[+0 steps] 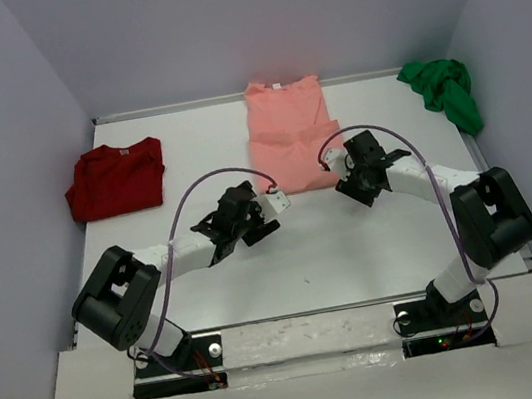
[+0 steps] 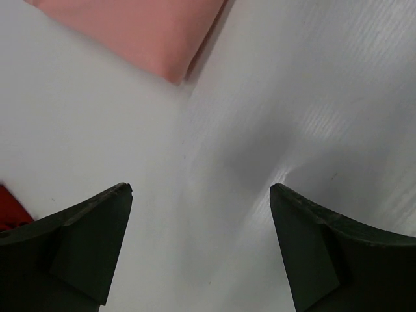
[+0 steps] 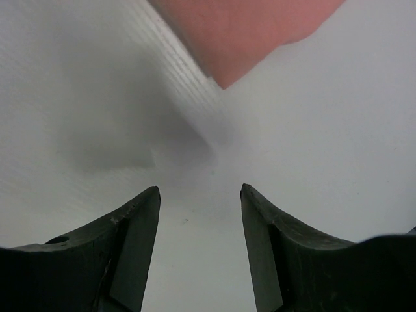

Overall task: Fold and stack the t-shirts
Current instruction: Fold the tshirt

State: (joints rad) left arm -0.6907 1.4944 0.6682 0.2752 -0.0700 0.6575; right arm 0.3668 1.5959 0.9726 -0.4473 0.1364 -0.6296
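Salmon-pink cloth occupies the upper centre of the overhead view. The salmon-pink shirt (image 1: 289,140) lies flat on the white tabletop (image 1: 336,259), its collar toward the top of the frame and a second layer of cloth lying across its lower half.

I note the dark red shirt (image 1: 116,180) at the left of the frame, lying flat as a compact shape. The green shirt (image 1: 446,90) sits bunched in the upper right corner. All three are well apart from one another.

I see both arms reaching toward the centre, one at each lower corner of the pink shirt.

Left pincer (image 2: 200,188): jaws spread wide, nothing between them, bare tabletop below. In its wrist view a pink corner shows at the upper left and a red sliver at the left edge.

Right pincer (image 3: 199,188): jaws parted, narrower than the left, holding nothing. In its wrist view a pink corner shows at the top centre, clear of the fingertips.
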